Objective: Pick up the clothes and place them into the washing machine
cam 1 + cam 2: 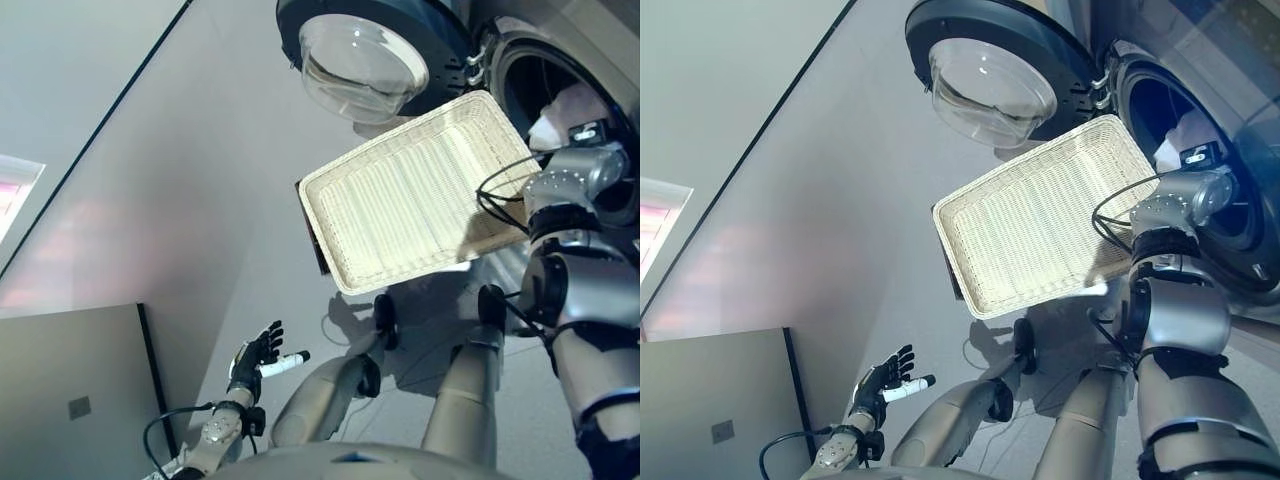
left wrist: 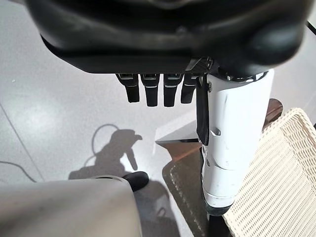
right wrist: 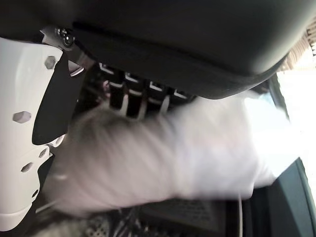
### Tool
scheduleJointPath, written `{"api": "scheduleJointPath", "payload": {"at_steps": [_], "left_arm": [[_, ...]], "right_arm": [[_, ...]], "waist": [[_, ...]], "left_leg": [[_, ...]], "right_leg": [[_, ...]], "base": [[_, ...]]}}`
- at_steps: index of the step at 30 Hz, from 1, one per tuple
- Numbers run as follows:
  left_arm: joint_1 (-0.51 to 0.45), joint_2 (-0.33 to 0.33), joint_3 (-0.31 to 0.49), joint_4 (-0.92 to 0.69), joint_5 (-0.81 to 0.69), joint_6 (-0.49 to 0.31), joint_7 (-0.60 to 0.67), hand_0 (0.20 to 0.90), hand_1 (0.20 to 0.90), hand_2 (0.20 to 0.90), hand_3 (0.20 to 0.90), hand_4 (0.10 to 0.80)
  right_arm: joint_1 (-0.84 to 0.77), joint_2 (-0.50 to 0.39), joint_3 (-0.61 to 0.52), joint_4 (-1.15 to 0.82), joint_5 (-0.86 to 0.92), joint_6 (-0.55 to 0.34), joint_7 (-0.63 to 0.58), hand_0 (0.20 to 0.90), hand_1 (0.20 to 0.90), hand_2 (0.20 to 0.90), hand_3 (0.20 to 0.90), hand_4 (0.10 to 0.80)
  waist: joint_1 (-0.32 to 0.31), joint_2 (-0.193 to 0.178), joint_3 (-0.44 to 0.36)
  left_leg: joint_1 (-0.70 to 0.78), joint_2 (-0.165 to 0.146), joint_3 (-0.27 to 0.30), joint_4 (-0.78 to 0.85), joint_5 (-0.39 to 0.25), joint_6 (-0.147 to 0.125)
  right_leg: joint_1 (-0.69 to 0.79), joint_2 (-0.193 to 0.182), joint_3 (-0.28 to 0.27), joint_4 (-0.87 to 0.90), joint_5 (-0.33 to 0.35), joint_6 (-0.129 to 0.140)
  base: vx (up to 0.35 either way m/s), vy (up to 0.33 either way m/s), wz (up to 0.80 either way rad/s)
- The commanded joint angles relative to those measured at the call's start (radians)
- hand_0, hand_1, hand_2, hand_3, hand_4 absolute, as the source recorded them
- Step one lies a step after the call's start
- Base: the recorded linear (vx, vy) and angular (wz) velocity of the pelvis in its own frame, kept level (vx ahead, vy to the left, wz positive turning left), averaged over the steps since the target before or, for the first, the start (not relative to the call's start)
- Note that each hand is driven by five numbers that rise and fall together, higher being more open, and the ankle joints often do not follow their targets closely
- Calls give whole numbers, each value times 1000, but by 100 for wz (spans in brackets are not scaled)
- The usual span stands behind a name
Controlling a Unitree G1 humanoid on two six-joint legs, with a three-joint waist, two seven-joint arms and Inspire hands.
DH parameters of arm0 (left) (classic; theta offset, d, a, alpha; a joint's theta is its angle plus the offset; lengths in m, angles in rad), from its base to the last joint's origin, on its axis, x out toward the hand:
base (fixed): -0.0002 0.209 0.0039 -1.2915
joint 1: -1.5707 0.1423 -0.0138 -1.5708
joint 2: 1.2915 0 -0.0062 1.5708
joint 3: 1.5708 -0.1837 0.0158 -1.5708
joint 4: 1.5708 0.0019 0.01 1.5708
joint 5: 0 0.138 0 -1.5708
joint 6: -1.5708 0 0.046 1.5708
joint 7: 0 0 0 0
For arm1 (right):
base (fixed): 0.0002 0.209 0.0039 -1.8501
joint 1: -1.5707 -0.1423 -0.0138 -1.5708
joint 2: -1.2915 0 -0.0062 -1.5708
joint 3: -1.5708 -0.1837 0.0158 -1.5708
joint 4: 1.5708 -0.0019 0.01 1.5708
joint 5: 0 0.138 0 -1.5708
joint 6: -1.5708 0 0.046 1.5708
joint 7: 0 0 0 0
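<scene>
My right robot hand (image 3: 123,98) releases the white fluffy garment (image 3: 163,158) at the grey washing machine's drum mouth (image 1: 1180,130). Left robot hand (image 1: 255,355) hangs open, well away.

Both eye views look down from the head; they share the wicker basket (image 1: 415,195) and washing machine door (image 1: 990,70). Left wrist view looks along the left hand (image 2: 163,89) toward the floor, basket beyond the thumb. Right wrist view sits very close behind the right hand (image 3: 133,94), facing a white garment (image 3: 163,158).
</scene>
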Motion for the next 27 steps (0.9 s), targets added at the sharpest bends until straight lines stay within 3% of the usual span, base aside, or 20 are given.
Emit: {"api": "scheduleJointPath", "payload": {"at_steps": [1,12,21,27], "left_arm": [[-23,11,40,50,-53,-34,19,900,900,900,900,800],[-24,6,52,76,-38,-34,25,900,900,900,900,800],[-26,-5,82,107,-10,-29,19,900,900,900,900,800],[-32,-22,123,157,14,-15,19,900,900,900,900,800]], "right_arm": [[-30,-41,138,-63,-74,-34,65,900,900,900,900,800],[39,37,144,-33,-95,-5,81,900,900,900,900,800],[163,108,200,74,-172,92,121,900,900,900,900,800],[327,188,232,69,-248,137,154,900,900,900,900,800]], "waist": [[-2,26,-33],[-7,19,-31],[-18,-21,-36],[-28,-71,-43]], "left_leg": [[-63,11,-44,101,-90,-87],[-62,16,-45,102,-83,-90],[-42,30,-56,106,-78,-95],[12,45,-75,100,-74,-100]], "right_leg": [[94,46,-62,-47,-67,-81],[109,52,-67,-50,-65,-88],[155,60,-86,-70,-60,-91],[236,68,-111,-98,-60,-92]], "base": [[-11,11,-4],[-5,1,-1],[-3,-16,0],[20,-71,5]]}}
